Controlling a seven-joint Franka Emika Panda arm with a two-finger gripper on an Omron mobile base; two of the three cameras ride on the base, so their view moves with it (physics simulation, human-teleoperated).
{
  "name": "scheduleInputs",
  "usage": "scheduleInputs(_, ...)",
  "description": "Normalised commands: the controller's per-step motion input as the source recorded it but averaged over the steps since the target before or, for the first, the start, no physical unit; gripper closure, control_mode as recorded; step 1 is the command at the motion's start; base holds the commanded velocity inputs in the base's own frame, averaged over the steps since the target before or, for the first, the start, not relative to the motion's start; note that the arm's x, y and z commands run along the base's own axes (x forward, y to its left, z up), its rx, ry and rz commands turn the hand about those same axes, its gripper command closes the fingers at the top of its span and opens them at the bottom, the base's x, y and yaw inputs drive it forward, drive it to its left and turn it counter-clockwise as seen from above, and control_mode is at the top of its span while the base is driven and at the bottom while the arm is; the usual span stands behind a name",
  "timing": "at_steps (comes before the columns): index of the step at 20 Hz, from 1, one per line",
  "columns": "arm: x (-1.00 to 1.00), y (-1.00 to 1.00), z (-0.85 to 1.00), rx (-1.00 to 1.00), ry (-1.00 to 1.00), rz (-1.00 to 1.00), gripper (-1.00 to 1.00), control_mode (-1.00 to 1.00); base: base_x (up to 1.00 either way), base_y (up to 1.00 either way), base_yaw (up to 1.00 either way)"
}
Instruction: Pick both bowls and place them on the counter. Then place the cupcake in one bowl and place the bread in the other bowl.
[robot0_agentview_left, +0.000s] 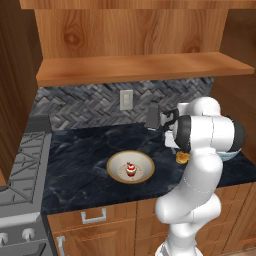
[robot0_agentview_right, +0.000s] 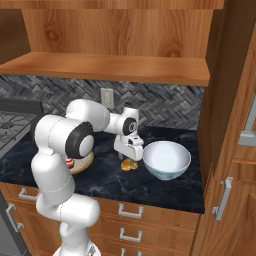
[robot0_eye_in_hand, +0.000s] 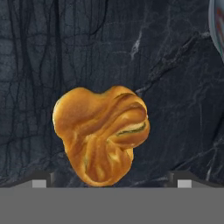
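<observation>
The bread (robot0_eye_in_hand: 101, 135) lies between open fingers (robot0_eye_in_hand: 40, 180); the left base view shows the cupcake (robot0_agentview_left: 131, 169) bowled.

counter (robot0_agentview_left: 85, 150): black marble slab with pale veins, on wooden cabinets.
cream bowl (robot0_agentview_left: 130, 166): shallow, tan-rimmed, upright on the counter, about midway between the counter's front and back edges.
cupcake (robot0_agentview_left: 131, 170): red wrapper, white frosting, red top, standing inside the cream bowl at its middle.
bread (robot0_agentview_left: 182, 157): golden-orange lump on the counter, right of the cream bowl and apart from it, partly hidden behind the arm.
arm (robot0_agentview_left: 202, 145): white, rising right of the cream bowl, bent over the bread.
stove (robot0_agentview_left: 20, 170): left of the cream bowl, beside the counter.
outlet (robot0_agentview_left: 126, 99): on the grey tiled wall behind the cream bowl.
shelf (robot0_agentview_left: 140, 67): wooden, above the counter.
</observation>
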Motion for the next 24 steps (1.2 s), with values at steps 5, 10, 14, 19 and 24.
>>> scheduleInputs(5, -0.10, 0.00, -0.05, 0.00, 0.00, -0.01, -1.00, -1.00, 0.00, 0.00, 0.00)
scheduleInputs(10, 0.00, 0.00, -0.08, -0.01, 0.00, 0.00, -1.00, -1.00, 0.00, 0.00, 0.00)
scheduleInputs(14, 0.00, 0.00, -0.09, 0.00, 0.00, 0.00, -1.00, -1.00, 0.00, 0.00, 0.00)
scheduleInputs(19, 0.00, 0.00, -0.11, 0.00, 0.00, 0.00, -1.00, -1.00, 0.00, 0.00, 0.00)
scheduleInputs(24, 0.01, 0.01, -0.12, 0.00, -0.04, 0.00, -1.00, -1.00, 0.00, 0.00, 0.00)
